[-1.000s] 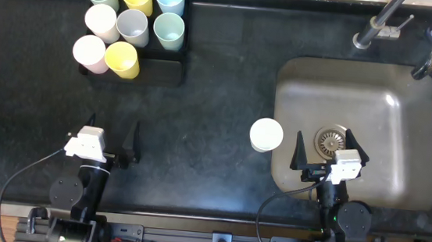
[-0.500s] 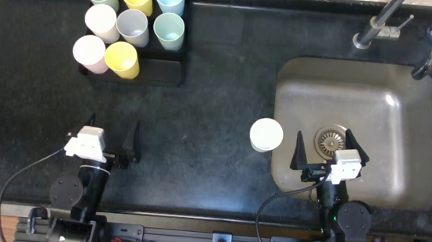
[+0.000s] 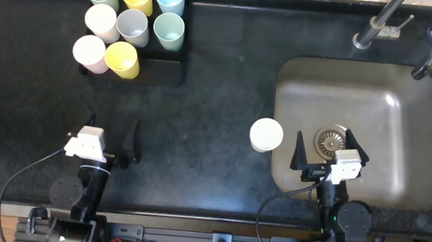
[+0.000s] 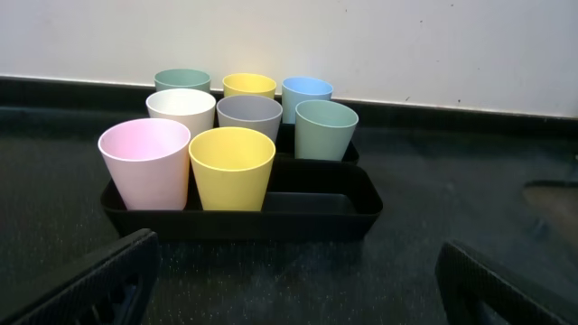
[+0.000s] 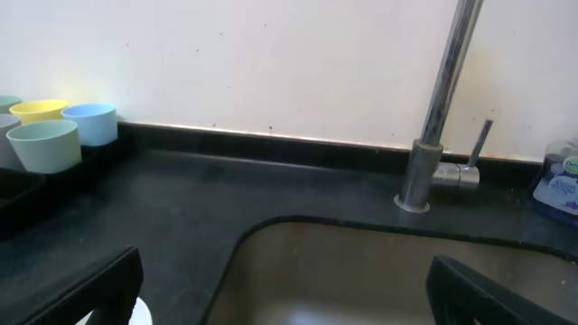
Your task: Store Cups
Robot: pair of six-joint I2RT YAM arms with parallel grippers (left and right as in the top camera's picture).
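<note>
A kitchen is suggested: a steel sink (image 3: 393, 113) is set into a dark speckled table (image 3: 209, 105), a tap (image 5: 444, 108) is mounted behind it, and coloured cups (image 4: 231, 167) are kept in a tray (image 4: 298, 219).

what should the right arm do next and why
Probably swing the right pincer sideways to the white cup: it stands alone on the counter beside the sink, the pincer is open and empty, and the tray has one free corner.
</note>
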